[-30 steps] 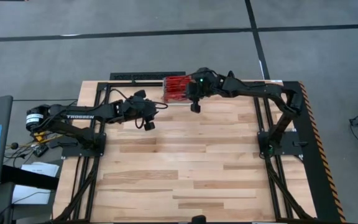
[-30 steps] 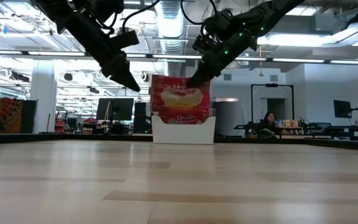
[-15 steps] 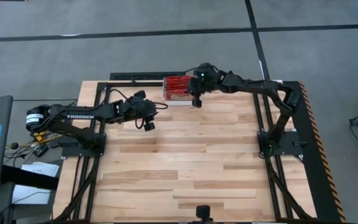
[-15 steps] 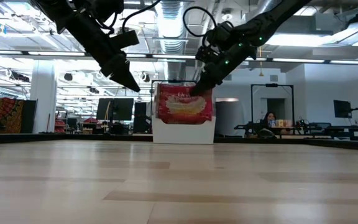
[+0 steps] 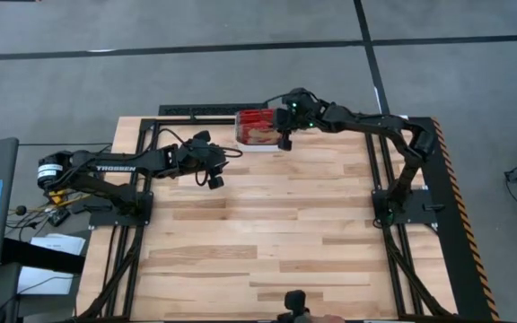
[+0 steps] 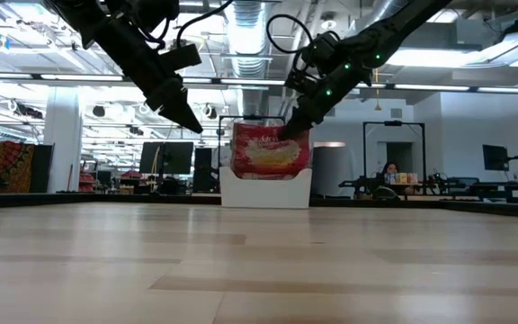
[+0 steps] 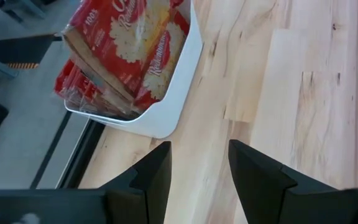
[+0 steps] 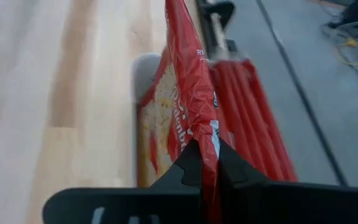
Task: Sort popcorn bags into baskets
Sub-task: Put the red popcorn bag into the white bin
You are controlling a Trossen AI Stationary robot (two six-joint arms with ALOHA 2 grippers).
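A white basket (image 5: 245,145) stands at the table's far edge, with several red popcorn bags (image 7: 79,81) on edge inside it. My right gripper (image 6: 291,131) is over the basket's right end, shut on one more red bag (image 6: 268,151), whose popcorn picture faces the near side. That bag's lower part is hidden behind the basket's front wall (image 6: 265,189). My left gripper (image 7: 197,177) hangs open above the table, left of and nearer than the basket (image 7: 166,93), and holds nothing. My right gripper pinches the bag's top edge near its upper right corner (image 8: 211,138) between its two fingers. The fingers slant down from the table's right and near side. The bag hangs about upright below them, its lower part inside the basket; whether it rests there is hidden.
A black frame rail (image 5: 205,109) runs along the table's far edge behind the basket. Bare wooden table top (image 5: 276,233) stretches from the basket to the near edge. Both arms' bases stand at the table's left and right sides.
My right gripper has carried the bag toward the table's far edge and slightly down, still shut on it. The bag, earlier already behind the basket's front wall, still stands behind that wall with its lower part inside the basket.
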